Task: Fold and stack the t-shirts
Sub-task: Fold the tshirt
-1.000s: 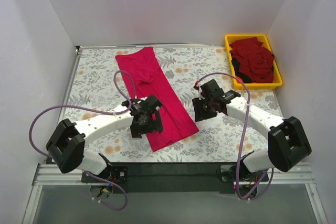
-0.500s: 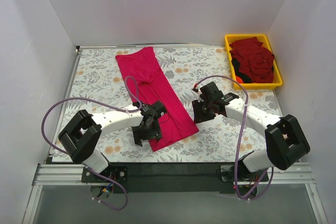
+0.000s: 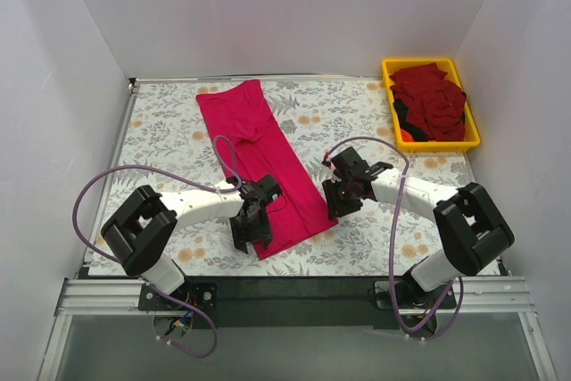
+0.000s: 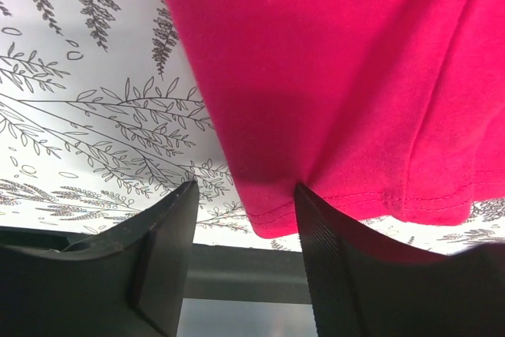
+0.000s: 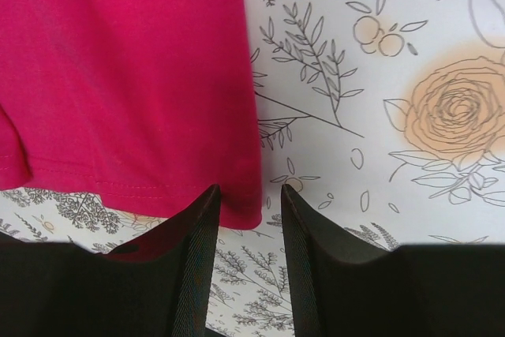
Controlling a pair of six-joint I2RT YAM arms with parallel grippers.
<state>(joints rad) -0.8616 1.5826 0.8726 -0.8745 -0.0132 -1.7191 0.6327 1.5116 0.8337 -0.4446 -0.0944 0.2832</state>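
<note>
No writing, label, brand name, number or sign can be read in any of the views. The magenta-pink t-shirt (image 3: 259,149) shows only plain cloth with a stitched hem. The bench (image 3: 357,113) carries a printed pattern of leaves and flowers, with no letters in it.

Yellow plastic bin (image 3: 446,145) at the far right corner of a floral-print table (image 3: 161,131)
</note>
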